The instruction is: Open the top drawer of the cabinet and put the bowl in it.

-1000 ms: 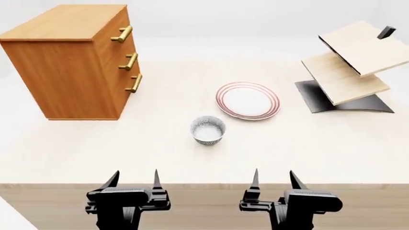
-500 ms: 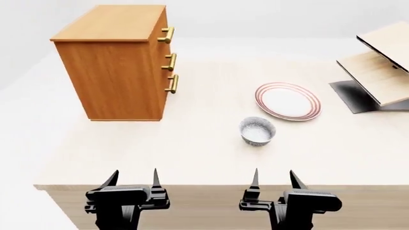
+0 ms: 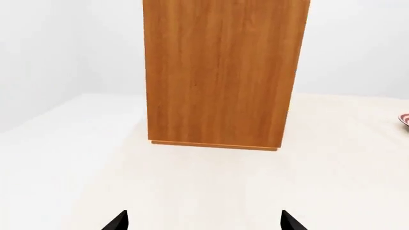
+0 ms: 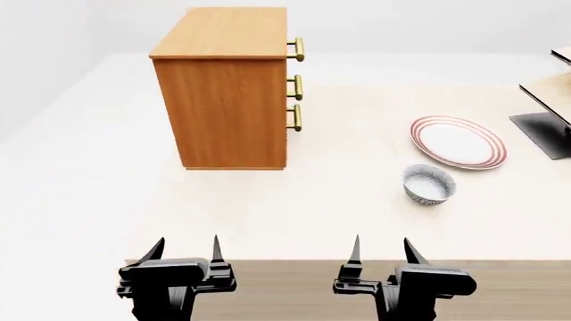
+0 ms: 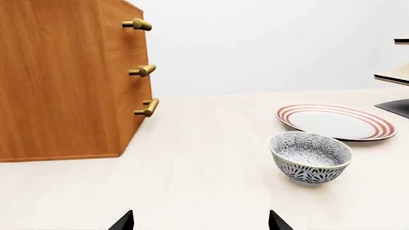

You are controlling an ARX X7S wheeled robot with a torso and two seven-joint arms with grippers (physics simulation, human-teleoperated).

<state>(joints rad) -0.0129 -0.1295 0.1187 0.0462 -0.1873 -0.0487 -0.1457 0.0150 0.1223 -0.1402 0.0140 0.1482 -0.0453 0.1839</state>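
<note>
rack (image 4: 555, 100) cropped; cabinet (image 4: 227, 93) drawers (edge-on) shut.

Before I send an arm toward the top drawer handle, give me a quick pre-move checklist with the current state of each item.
1. Top drawer shut, so it needs pulling: ok, all three fronts look flush.
2. Top handle visible and unobstructed: ok in the head and right wrist views; the left wrist view shows only the cabinet side.
3. Left tool open and empty: ok.
4. Right tool open and empty: ok.
5. Bowl upright, on the table, apart from the plate: ok.
6. Handle within reach from here: cannot tell; both tools sit at the near table edge.
</note>
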